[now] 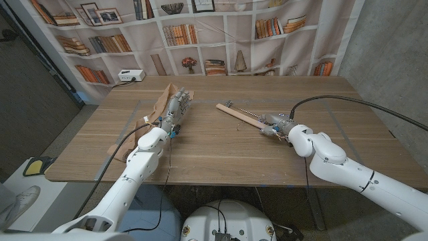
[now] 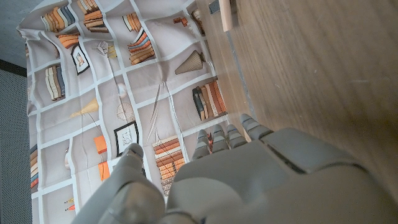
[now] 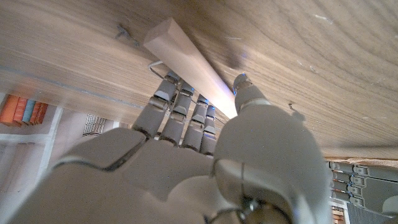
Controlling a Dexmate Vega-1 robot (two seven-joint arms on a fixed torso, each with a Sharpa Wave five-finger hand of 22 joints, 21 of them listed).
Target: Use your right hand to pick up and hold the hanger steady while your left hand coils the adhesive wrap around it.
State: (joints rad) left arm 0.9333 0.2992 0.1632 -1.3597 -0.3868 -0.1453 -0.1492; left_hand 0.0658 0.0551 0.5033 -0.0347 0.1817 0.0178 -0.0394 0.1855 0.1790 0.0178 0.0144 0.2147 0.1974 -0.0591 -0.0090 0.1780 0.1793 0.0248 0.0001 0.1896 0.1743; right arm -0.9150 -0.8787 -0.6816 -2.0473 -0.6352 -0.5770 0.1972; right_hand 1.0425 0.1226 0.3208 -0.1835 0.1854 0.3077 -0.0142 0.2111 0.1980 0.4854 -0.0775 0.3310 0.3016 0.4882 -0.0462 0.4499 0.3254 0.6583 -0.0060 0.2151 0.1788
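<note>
Right robot hand (image 3: 186, 162) part open around smooth wooden hanger (image 1: 235, 114); left robot hand (image 1: 175, 107) fingers extended, empty.

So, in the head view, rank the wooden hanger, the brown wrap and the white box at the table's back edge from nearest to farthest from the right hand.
1. Hanger: at the right hand, fingers around its near end.
2. Brown wrap: across the table, by the left hand.
3. White box: far left corner, at the back edge.

right hand (image 1: 275, 125) on hanger (image 1: 235, 114), wooden table (image 1: 221, 150)
</note>
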